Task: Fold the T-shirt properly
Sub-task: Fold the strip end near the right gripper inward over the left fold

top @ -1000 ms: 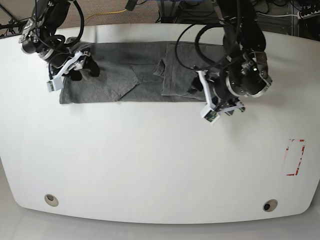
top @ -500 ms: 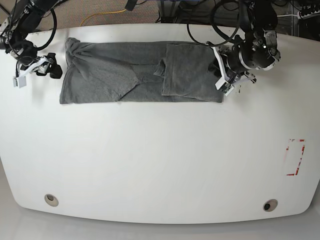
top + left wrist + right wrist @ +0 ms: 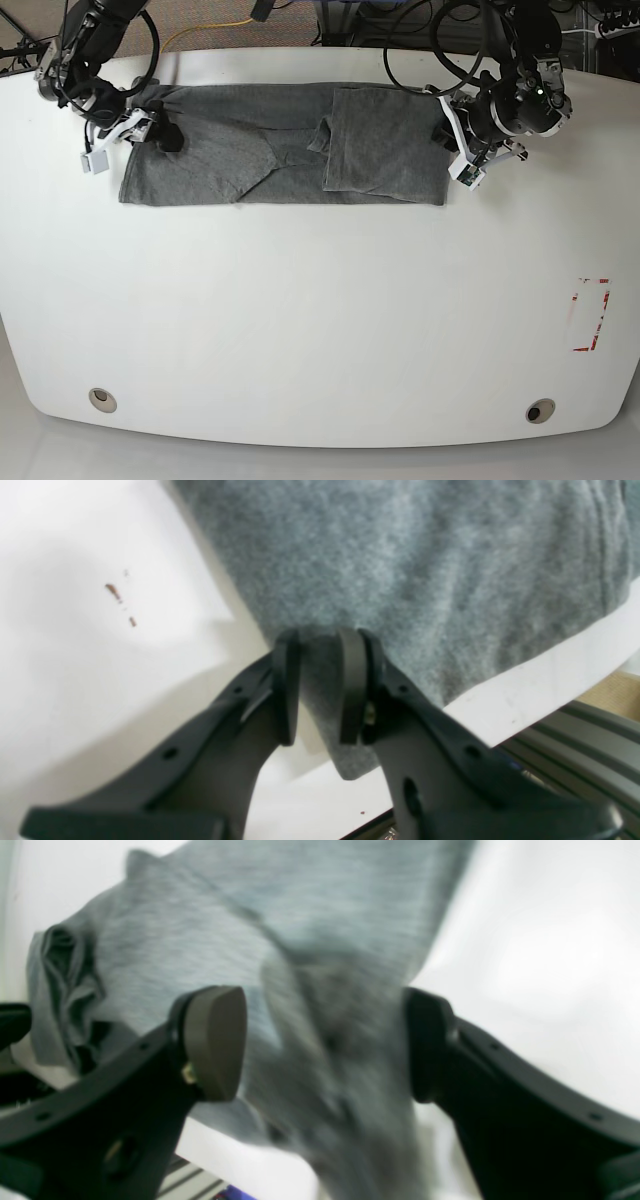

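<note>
The T-shirt (image 3: 280, 155) lay as a long band along the table's (image 3: 320, 320) far edge. Your left gripper (image 3: 320, 687) had pinched its corner; your right gripper (image 3: 320, 1045) gaped wide over loose cloth, holding nothing. You needed both corners pinched before lifting evenly.

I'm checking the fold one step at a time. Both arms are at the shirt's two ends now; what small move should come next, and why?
Probably close the right tool on the cloth. The left tool already pinches the T-shirt at its edge, while the right one stands open with grey fabric between its pads, so nothing is gripped at that end. Both ends likely need holding before any lift.
</note>
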Controlling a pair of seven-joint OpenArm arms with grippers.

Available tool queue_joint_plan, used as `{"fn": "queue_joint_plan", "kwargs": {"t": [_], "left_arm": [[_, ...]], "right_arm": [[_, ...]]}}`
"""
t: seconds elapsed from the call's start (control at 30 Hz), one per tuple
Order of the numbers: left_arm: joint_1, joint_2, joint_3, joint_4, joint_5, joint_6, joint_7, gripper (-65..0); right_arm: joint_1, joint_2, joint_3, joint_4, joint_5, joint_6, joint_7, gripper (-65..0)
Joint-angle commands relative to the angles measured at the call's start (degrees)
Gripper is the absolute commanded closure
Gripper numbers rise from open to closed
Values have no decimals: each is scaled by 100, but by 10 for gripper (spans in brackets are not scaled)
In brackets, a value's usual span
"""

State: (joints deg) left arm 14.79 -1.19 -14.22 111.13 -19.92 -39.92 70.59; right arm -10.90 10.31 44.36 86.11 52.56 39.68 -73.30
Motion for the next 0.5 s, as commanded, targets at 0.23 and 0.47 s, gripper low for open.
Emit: {"fn": "queue_joint_plan", "kwargs": {"t": [0.23,0.47], "left_arm": [[-32,-8,11,-586,-87,-8,-118,-103],[-15,-8,28,-770,-52,-8,-566,-103]], "right_arm": [[-49,-103,-247,124,15,32,55,-247],[-14,-33,-238,343,41,32,81,0]]}}
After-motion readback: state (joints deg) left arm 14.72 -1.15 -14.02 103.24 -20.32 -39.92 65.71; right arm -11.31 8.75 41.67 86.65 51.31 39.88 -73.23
